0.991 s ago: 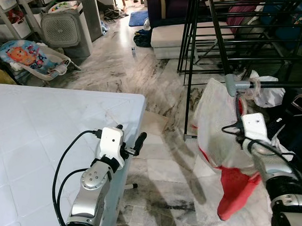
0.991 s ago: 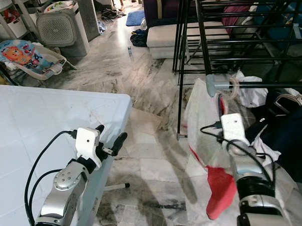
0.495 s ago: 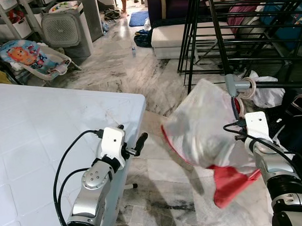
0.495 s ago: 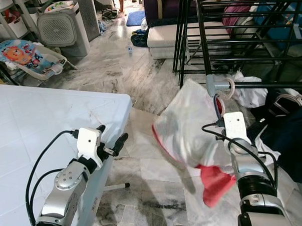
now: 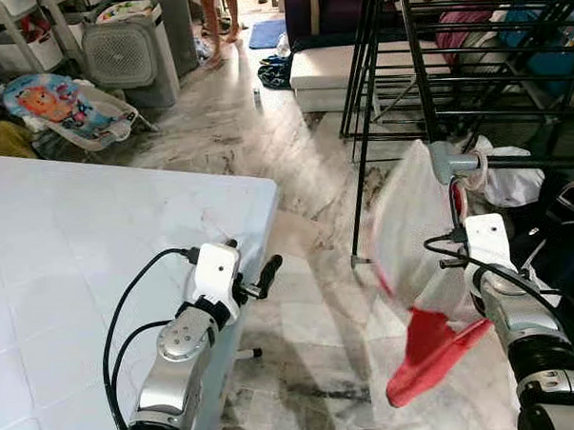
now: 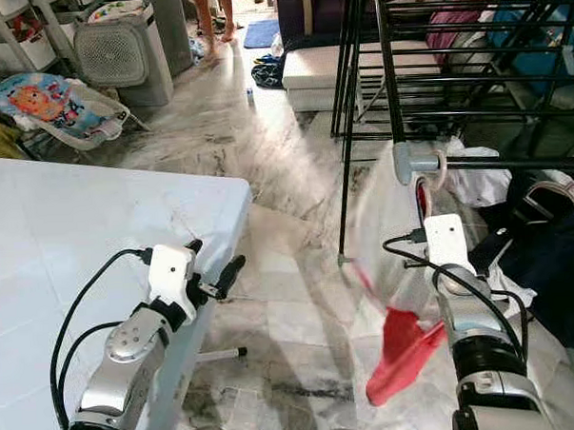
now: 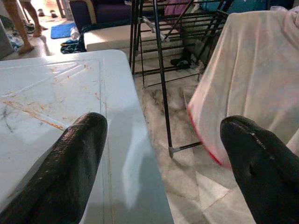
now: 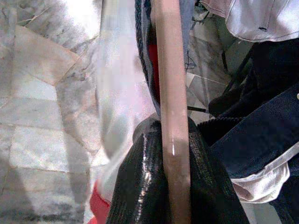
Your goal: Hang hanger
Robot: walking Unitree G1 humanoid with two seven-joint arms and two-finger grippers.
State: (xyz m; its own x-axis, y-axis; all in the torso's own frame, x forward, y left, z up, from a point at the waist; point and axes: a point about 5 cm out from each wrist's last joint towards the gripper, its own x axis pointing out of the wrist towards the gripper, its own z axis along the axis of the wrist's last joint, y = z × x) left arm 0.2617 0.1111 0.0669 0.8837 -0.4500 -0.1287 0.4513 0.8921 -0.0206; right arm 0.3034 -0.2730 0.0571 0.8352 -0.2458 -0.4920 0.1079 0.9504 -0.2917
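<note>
Gripping the hanger (image 8: 171, 93) just below the rail (image 5: 513, 159), the right hand (image 8: 175, 163) is keeping its hook (image 5: 477, 169) looped there while the shirt (image 5: 407, 229) is swinging. The left hand (image 7: 163, 158) is idling spread wide over the desk (image 5: 69, 244), away from the rail.

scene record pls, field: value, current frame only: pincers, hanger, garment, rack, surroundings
right pincer: shut on the hanger, beside the rack's grey rail end
hanger: pale wooden bar, clamped between the fingers; hook looped on the rail
garment: white with red hem, on the hanger, blurred
rail: grey bar of the black drying rack
left pincer: open, holds nothing, over the white table edge
floor: marble
person: bare legs at far end of room
</note>
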